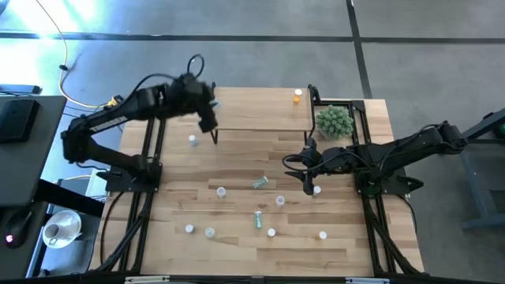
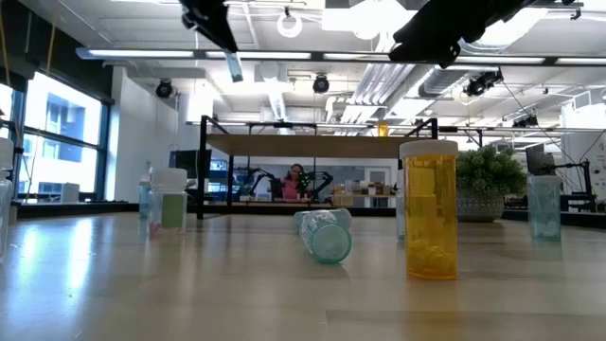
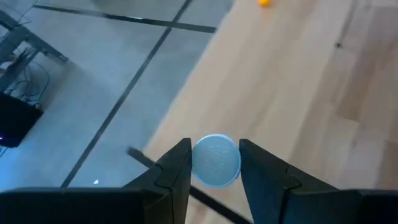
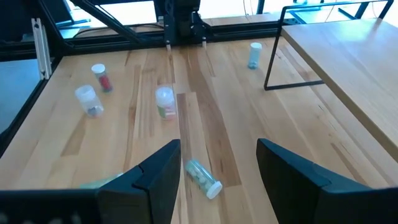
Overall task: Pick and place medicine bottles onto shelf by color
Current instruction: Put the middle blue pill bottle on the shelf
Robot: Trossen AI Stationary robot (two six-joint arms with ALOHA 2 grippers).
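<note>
One light, slick bottle [image 3: 216,160] sits pinched across its round body in my left gripper [image 3: 214,167] above the shelf's [image 1: 260,110] left end; my right gripper [image 4: 219,168], spread empty, waits beside the shelf.

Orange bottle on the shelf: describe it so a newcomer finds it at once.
Find the shelf, the raised wood board at the table's far edge. The orange bottle stands near its right end, beside the plant. It is the only bottle on the shelf; the other orange one stands on the table.
</note>
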